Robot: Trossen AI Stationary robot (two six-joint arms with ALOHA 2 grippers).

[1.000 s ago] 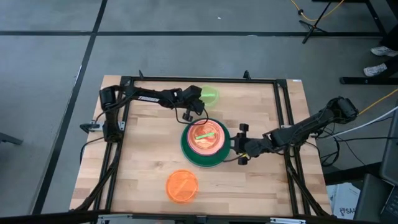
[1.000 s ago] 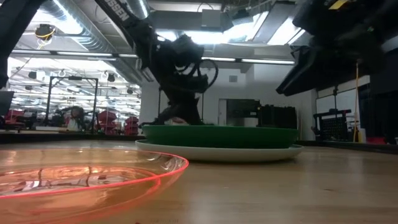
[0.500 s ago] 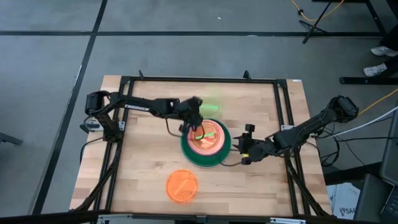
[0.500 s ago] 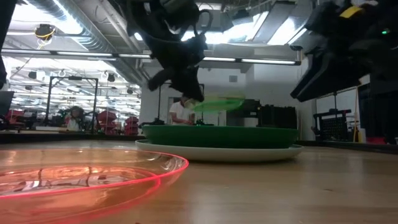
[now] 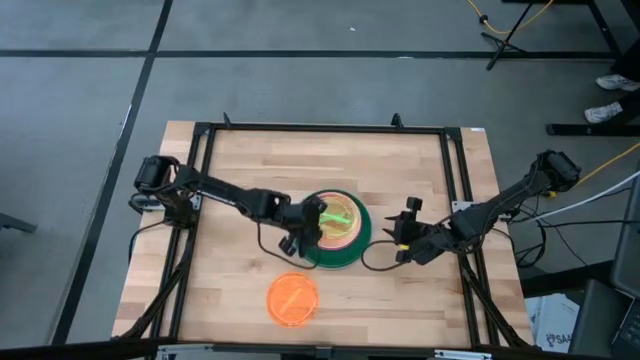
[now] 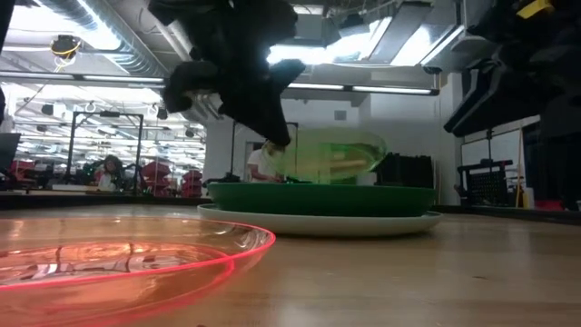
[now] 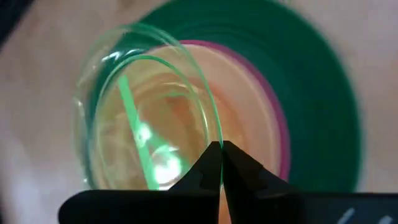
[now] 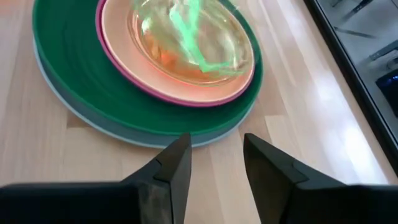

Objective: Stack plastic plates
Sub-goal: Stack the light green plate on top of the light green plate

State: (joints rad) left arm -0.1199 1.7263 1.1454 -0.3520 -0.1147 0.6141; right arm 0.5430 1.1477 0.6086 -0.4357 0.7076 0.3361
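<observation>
My left gripper [image 5: 303, 228] [image 6: 272, 136] is shut on a small translucent green plate [image 5: 338, 216] [image 6: 332, 154] [image 7: 149, 118], which hovers over the stack [image 5: 332, 232]. The stack has a light blue plate [image 6: 318, 222] at the bottom, then dark green [image 6: 318, 198] [image 8: 81, 93], magenta [image 7: 273, 118], peach [image 8: 186, 87] and small translucent ones on top. A small orange plate [image 5: 292, 298] [image 6: 118, 263] lies flat near the table's near edge. My right gripper [image 5: 405, 236] [image 8: 214, 158] is open, just right of the stack and touching nothing. My left gripper pinches the translucent green plate's rim [image 7: 215, 138] between its two fingers, at the plate's left side. The fingers [image 6: 269, 127] come slanting down from the table's left. The plate is lifted clear and tilted, just above the stack.
Bare wooden table top lies around the stack, with a black frame [image 5: 320, 130] along its edges. Beyond the table, the low view shows a room with a seated person [image 6: 263, 163] far behind.
My left gripper has carried the translucent green plate from the far part of the table toward the near edge. The plate is now lifted and tilted over the stack. My right gripper has drawn back a little toward the table's right edge.
</observation>
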